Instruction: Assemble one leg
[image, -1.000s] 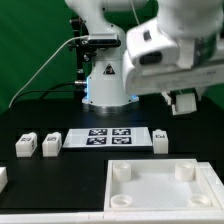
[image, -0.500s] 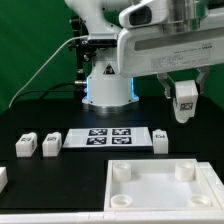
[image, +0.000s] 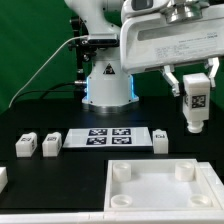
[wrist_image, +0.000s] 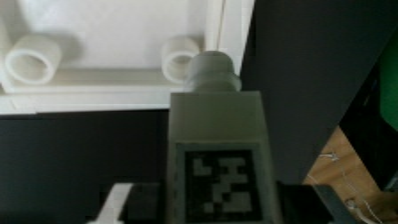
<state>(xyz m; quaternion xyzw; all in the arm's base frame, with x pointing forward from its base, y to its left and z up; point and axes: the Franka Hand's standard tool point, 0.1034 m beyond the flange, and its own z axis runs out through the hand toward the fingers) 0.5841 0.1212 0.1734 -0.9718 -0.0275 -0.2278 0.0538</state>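
White leg (image: 196, 104) clamped in gripper (image: 192, 82), hanging upright beneath it, clear of table (image: 40, 115)

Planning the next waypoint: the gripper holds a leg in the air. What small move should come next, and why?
Probably shift the leg sideways until its peg sits over the nearest corner socket of the slab. The gripper holds it upright in the air, and the wrist view shows the peg beside that socket, not centred.

Exterior view: mid-distance, raised, facing the robot base (image: 108, 85). Wrist view: close, looking down along the leg (wrist_image: 217, 140). Shared: leg, plus slab (image: 150, 196) at exterior five o'clock.
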